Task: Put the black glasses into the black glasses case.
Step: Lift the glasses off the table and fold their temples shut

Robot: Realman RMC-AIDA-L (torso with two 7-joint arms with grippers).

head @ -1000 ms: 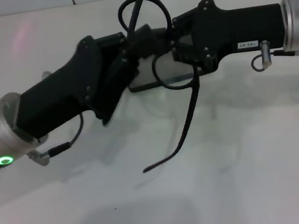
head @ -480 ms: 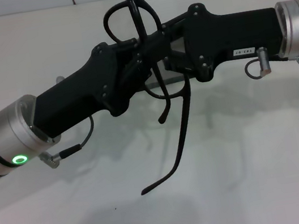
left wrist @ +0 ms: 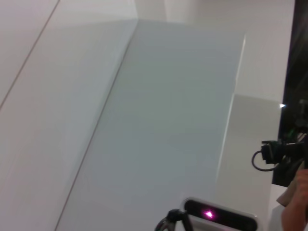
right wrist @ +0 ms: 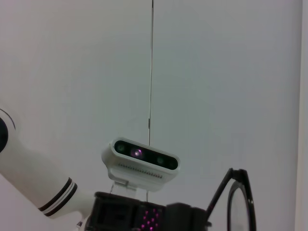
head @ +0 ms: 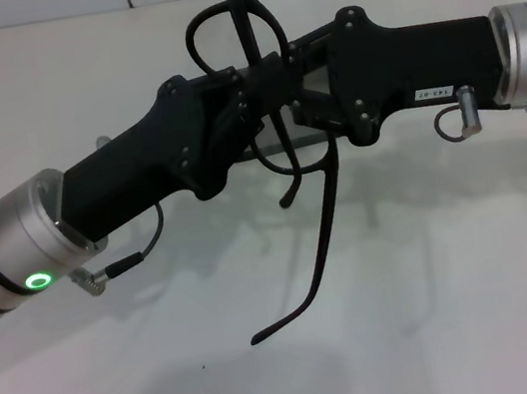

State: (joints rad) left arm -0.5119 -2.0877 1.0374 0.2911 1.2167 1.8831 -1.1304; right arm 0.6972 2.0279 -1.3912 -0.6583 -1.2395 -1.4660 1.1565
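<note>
Holding the black glasses (head: 260, 86) high over the desk (head: 444, 308), both the left pincer (head: 239, 110) and right pincer (head: 297, 85) grip them, so pulling apart could bend the frame.

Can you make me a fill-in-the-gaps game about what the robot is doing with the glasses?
1. The glasses are held up in the ___, above the table.
2. The left gripper and the right gripper meet at the glasses, so ___ arms are busy.
3. One temple of the glasses hangs ___ toward the table.
4. The small light on the left arm glows ___.

Missing words: air; both; down; green
</note>
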